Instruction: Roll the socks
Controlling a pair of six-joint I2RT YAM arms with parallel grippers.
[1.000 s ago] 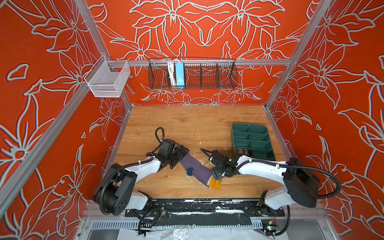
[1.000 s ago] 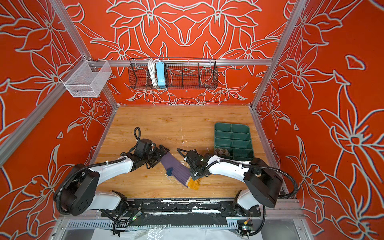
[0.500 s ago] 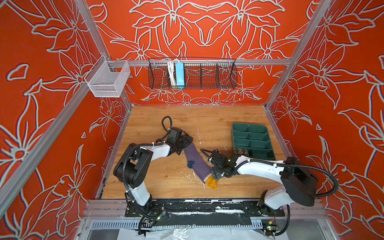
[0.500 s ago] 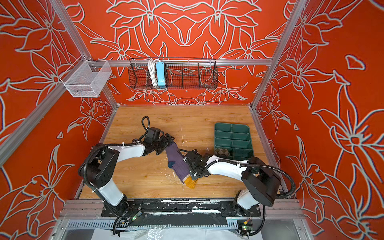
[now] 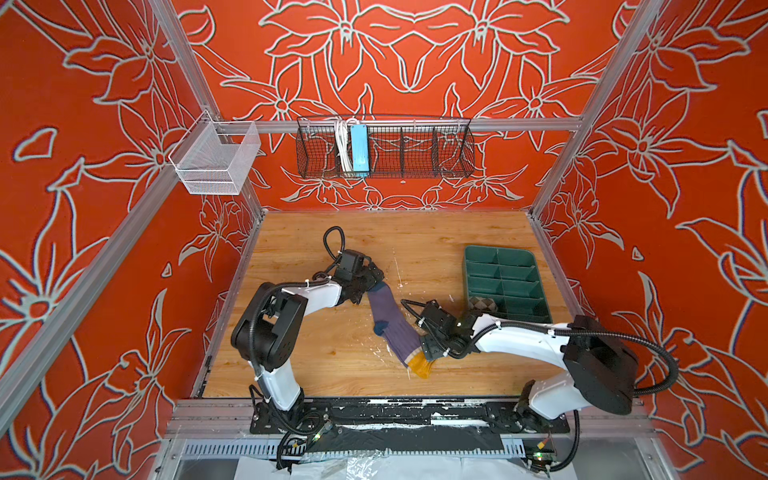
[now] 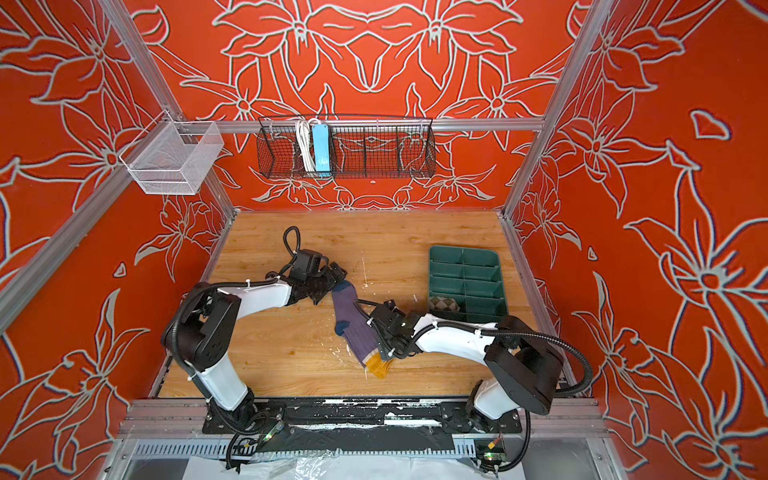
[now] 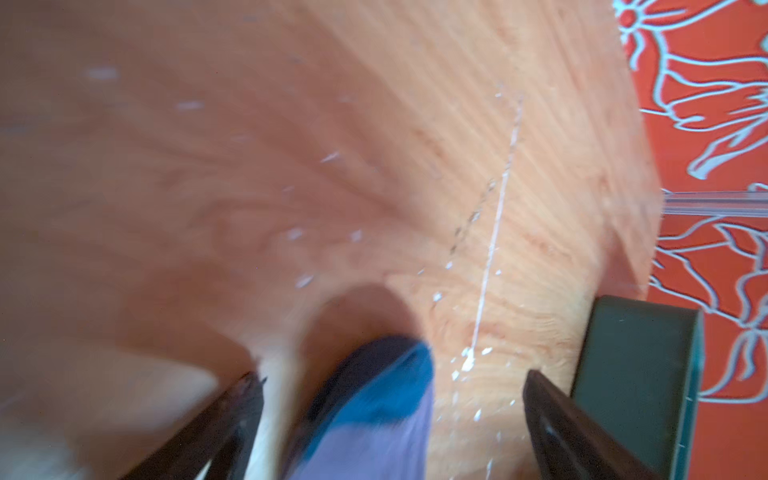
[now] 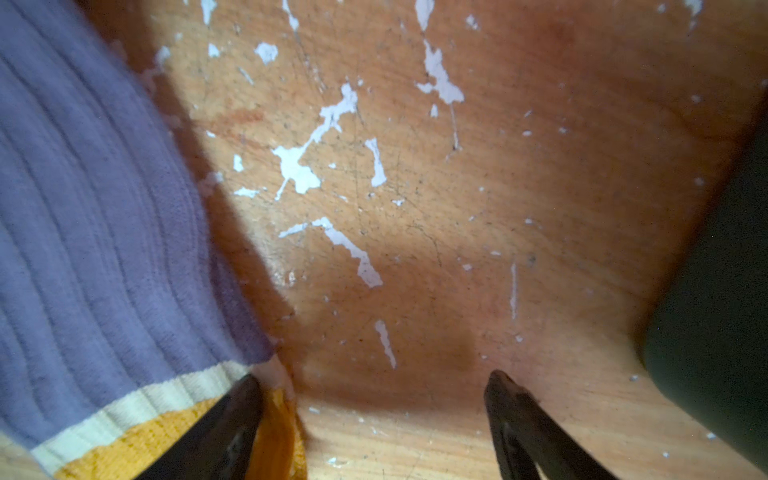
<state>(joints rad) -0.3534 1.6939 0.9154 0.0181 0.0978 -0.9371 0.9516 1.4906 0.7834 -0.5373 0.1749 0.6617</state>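
While the purple sock (image 5: 392, 328) lies flat mid-table, toe toward 11 o'clock and cuff toward 5, rolling seems unstarted. The argyle sock (image 5: 484, 304) sits bundled in the tray (image 5: 498, 249) at 3 o'clock. Both arms reach low. Left gripper (image 7: 393, 376) straddles the toe and right gripper (image 8: 374, 376) sits at the cuff, both wide and holding nothing. Next: pinch one end squarely.
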